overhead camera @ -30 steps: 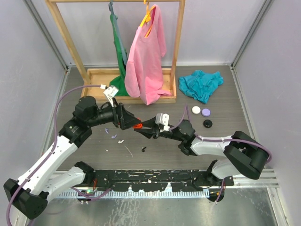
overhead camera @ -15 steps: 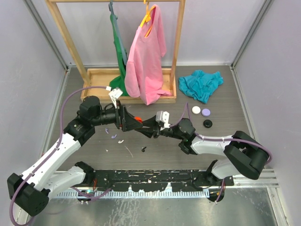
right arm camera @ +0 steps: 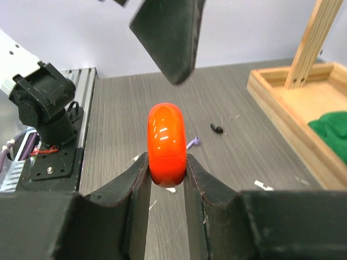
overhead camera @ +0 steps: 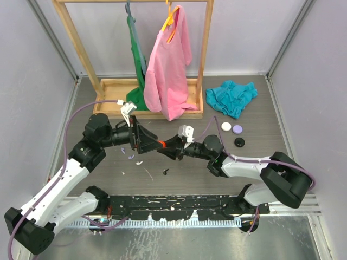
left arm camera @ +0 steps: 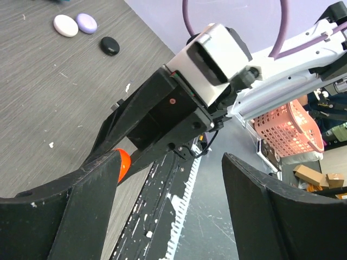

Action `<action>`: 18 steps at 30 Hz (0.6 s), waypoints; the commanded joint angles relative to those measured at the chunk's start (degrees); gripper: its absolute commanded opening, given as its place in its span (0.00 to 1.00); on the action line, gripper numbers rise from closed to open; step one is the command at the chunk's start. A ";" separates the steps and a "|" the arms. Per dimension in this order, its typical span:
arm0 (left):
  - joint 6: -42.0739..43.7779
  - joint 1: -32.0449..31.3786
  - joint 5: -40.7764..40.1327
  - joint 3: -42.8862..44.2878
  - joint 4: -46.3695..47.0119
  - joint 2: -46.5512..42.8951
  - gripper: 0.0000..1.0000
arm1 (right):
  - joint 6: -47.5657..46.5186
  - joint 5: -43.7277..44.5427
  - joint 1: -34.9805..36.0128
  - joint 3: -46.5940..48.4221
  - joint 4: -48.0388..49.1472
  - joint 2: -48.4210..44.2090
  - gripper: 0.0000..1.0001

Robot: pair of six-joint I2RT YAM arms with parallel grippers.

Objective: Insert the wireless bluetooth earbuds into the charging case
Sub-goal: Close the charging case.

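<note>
Overhead, top external view: the left gripper (overhead camera: pixel 147 140) and right gripper (overhead camera: pixel 164 145) are seen meeting nose to nose above the middle of the table (overhead camera: pixel 282 130). A red charging case (overhead camera: pixel 161 144) is pinched at the tip of the right gripper, clear of the table. The left gripper's jaws are spread, with the case just at their mouth. On the table below, a lilac earbud (overhead camera: pixel 130 157), a white earbud (overhead camera: pixel 139 161) and a black earbud (overhead camera: pixel 165 173) are noted, loose and apart from one another. To the right, a white case (overhead camera: pixel 226 126) and a lilac case (overhead camera: pixel 237 129) lie side by side, with a black case (overhead camera: pixel 239 142) near them. At the back are a wooden rack (overhead camera: pixel 201 54), a pink shirt (overhead camera: pixel 168 70), a green garment (overhead camera: pixel 138 65) and a teal cloth (overhead camera: pixel 232 97).

Left wrist view: the left gripper (left arm camera: pixel 172 160) is held wide apart, and the right gripper (left arm camera: pixel 122 162) points in between its fingers. A sliver of the red charging case (left arm camera: pixel 123 164) shows beside the left finger. The white case (left arm camera: pixel 66 25), lilac case (left arm camera: pixel 86 23) and black case (left arm camera: pixel 110 45) are seen far off, and a pink basket (left arm camera: pixel 287 132) beyond the table.

Right wrist view: the red charging case (right arm camera: pixel 167 143) is clamped edge-up between the fingers of the right gripper (right arm camera: pixel 167 168), lid closed. One finger of the left gripper hangs above it. The black earbud (right arm camera: pixel 217 129) and lilac earbud (right arm camera: pixel 194 142) lie on the table behind it.
</note>
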 commanded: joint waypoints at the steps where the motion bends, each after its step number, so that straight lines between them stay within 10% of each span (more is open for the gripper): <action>1: 1.69 0.02 -3.92 0.44 -1.02 -2.13 0.77 | 1.97 1.54 -0.48 2.31 -6.30 -3.35 0.03; 18: 17.13 0.01 -48.35 12.72 -43.75 -10.84 1.00 | 19.68 13.74 -14.50 6.41 -38.99 -4.60 0.03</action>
